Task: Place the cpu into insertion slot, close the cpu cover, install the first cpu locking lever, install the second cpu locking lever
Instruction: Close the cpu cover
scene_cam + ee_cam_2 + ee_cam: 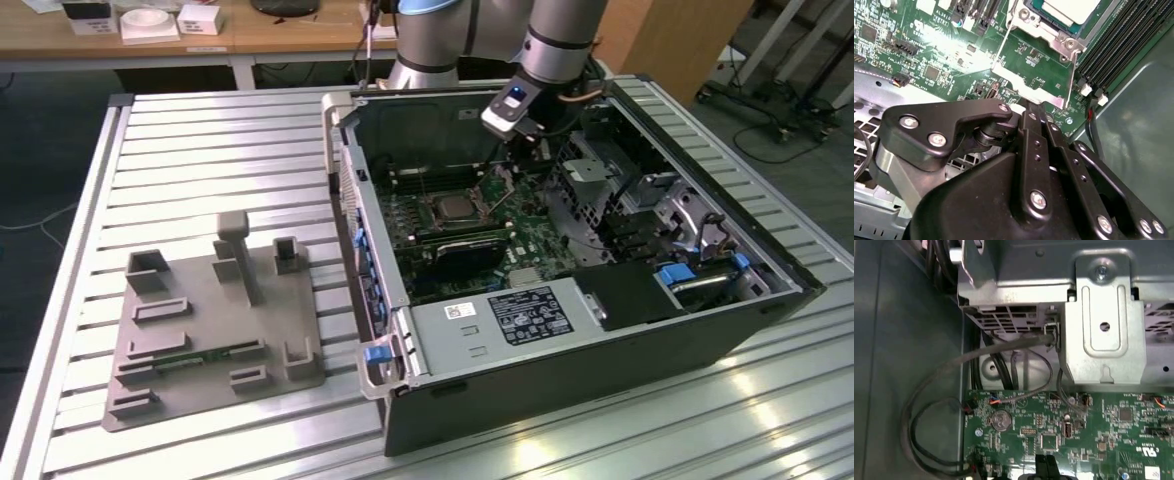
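One arm (558, 40): thick silver-grey tube segments, and a round joint housing topped by a pale blue cap (447, 6). The wrist carries a small pale module (507, 108) with a blue glowing spot. The claw (1038, 111) is matte black throughout, built of flat link bars (1074, 170) with rounded ends, pinned by bright silver screws (1038, 200). A brushed grey cylinder (884, 162) sits behind one bracket.

The cpu (1070, 9), pale silver top up, lies flat in the insertion slot (431, 212), beyond the jaws' tips. The cpu cover (1054, 41), a thin silver frame, stands open beside it, its tab edge just ahead of the jaws
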Motion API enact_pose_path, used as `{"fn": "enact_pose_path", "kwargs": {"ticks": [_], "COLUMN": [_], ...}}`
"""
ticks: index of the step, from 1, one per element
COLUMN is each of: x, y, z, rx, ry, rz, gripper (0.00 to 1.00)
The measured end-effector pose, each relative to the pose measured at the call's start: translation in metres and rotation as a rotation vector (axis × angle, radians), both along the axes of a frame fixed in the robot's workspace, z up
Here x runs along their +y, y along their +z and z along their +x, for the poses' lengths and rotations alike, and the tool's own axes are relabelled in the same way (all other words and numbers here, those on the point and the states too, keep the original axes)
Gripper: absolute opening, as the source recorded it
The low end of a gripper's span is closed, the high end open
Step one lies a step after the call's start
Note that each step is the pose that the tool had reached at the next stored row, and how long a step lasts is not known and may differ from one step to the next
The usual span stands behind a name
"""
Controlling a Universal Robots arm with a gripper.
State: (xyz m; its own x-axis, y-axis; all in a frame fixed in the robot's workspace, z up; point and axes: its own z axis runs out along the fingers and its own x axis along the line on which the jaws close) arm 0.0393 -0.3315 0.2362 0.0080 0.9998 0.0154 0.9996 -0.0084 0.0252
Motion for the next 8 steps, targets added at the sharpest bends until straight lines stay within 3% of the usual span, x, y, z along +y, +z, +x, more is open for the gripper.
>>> {"fn": "enact_pose_path", "kwargs": {"ticks": [8], "x": [0.0], "y": [0.0], "z": [-0.0012], "rx": [0.0002], "ry": [0.0], "rz": [0.0], "gripper": [0.1]}}
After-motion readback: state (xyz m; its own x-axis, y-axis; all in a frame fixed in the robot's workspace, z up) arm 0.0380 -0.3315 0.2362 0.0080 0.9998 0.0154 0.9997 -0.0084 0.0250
